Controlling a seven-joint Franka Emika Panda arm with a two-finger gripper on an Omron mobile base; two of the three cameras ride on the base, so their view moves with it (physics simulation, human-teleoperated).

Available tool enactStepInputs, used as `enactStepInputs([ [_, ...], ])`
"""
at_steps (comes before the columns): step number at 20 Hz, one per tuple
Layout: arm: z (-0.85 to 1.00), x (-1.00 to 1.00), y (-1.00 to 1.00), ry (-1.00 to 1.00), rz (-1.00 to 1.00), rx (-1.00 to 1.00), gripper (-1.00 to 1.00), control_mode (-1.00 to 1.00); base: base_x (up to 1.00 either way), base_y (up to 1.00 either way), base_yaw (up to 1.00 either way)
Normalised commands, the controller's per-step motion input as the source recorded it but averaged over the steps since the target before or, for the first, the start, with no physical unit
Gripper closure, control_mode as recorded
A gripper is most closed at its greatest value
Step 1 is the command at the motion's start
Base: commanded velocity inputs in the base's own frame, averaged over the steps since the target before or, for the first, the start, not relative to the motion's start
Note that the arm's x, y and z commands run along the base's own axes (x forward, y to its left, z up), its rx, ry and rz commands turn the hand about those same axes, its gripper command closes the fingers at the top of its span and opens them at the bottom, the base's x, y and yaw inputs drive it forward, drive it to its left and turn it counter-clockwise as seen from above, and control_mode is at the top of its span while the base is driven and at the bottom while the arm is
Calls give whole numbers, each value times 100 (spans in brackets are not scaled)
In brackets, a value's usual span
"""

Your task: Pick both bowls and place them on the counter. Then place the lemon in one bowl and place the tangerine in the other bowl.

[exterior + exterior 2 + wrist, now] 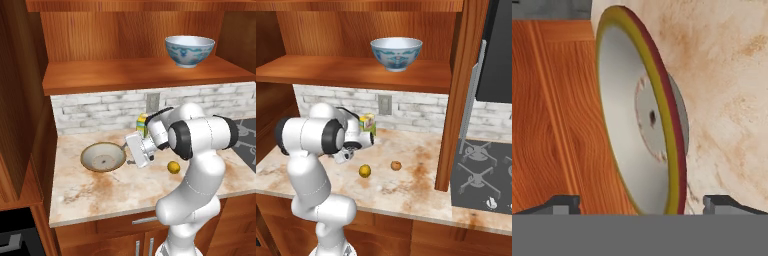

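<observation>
In the left base view, mid-left, we see the shallow tan-rimmed bowl sitting flat on the desk. Just right of it is the gripper, close to the rim; we can't tell if they touch. In the hand view the fingertips stand wide apart at btm left & btm right w/ the bowl's rim between them, so we read the gripper as open, nothing clamped. Further right, frame centre, a yellow-green carton is partly hidden behind the arm. Lemon lies on the desk, centre-right, apart from the bowl. Tangerine shows in the right base view near centre, just right of the lemon. Upper right, the blue-patterned bowl stands upright on the wooden shelf.
</observation>
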Motion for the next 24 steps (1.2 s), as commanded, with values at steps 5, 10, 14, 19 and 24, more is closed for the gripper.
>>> enactStepInputs([
  [5,7,-38,-14,0,0,0,-100,-100,0,0,0],
  [10,30,-37,-4,-1,-2,0,-100,-100,0,0,0],
  [14,41,-39,-2,0,-2,-4,-100,-100,0,0,0],
  [19,45,-32,-4,1,-3,-8,-100,-100,0,0,0],
  [24,52,-27,-12,13,-3,-9,-100,-100,0,0,0],
])
